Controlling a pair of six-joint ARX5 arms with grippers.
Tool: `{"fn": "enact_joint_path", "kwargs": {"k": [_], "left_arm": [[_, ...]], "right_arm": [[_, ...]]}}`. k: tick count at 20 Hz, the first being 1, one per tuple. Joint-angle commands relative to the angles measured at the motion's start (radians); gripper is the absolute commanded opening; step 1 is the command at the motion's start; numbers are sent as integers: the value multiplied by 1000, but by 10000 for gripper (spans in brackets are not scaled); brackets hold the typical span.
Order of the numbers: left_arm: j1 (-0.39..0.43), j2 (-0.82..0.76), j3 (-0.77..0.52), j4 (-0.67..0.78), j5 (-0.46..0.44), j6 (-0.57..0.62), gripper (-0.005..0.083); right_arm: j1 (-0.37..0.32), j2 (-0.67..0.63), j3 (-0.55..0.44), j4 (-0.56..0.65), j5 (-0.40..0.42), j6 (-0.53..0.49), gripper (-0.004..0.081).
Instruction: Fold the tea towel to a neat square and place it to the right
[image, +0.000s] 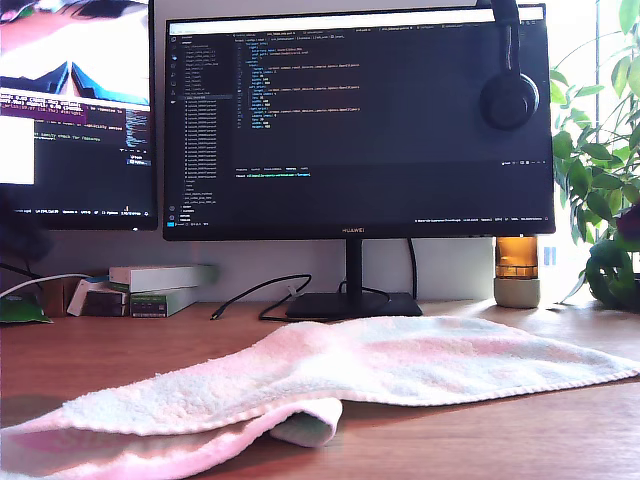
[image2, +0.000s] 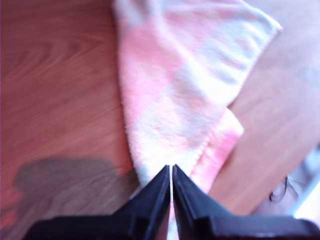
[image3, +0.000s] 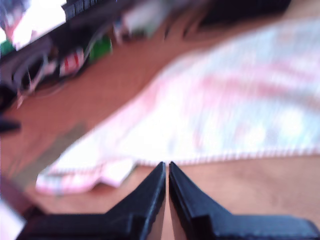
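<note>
The tea towel (image: 400, 365), fluffy with pale pink and white checks, lies spread across the wooden desk (image: 500, 440). Its end toward the exterior view's left is doubled over on itself (image: 290, 420). Only a blurred bit of one arm shows at the left edge of the exterior view. In the first wrist view my first gripper (image2: 171, 168) is shut, its tips hovering over a narrow folded end of the towel (image2: 185, 100), and nothing shows between the jaws. In the blurred second wrist view my second gripper (image3: 167, 164) is also shut, just short of the towel's hemmed edge (image3: 225, 115).
Behind the towel stand a large monitor (image: 360, 120) on a flat base (image: 350, 303), with headphones (image: 508, 95) hung on it. A second screen (image: 75, 110), stacked boxes (image: 160, 285), a cable (image: 250, 295), an amber jar (image: 517, 270) and a plant (image: 600, 170) line the back.
</note>
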Motion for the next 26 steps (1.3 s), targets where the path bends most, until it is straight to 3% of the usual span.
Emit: {"fn": "enact_joint_path", "kwargs": {"k": [1, 4, 8, 11, 15, 19, 22, 26], "left_arm": [[-14, 65, 69, -75, -2, 74, -19], [-21, 161, 154, -200, 0, 159, -17], [-21, 248, 179, -245, 26, 204, 93], [-21, 296, 179, -243, 27, 204, 101], [-21, 351, 179, -242, 30, 204, 297], [-22, 428, 179, -235, 59, 204, 309], [-30, 488, 179, -211, 65, 207, 365], [-51, 555, 179, -189, 16, 208, 365]], "right_arm": [[31, 64, 40, -2, -15, 3, -11], [78, 186, 97, -6, -26, -24, -11], [114, 393, 168, -11, -25, -149, -11], [117, 546, 213, -36, 0, -286, -11], [117, 705, 270, -30, 13, -353, -11], [117, 776, 310, -13, 13, -373, -11], [118, 798, 323, -3, 12, -373, -11], [119, 802, 325, 10, 12, -372, -11]]}}
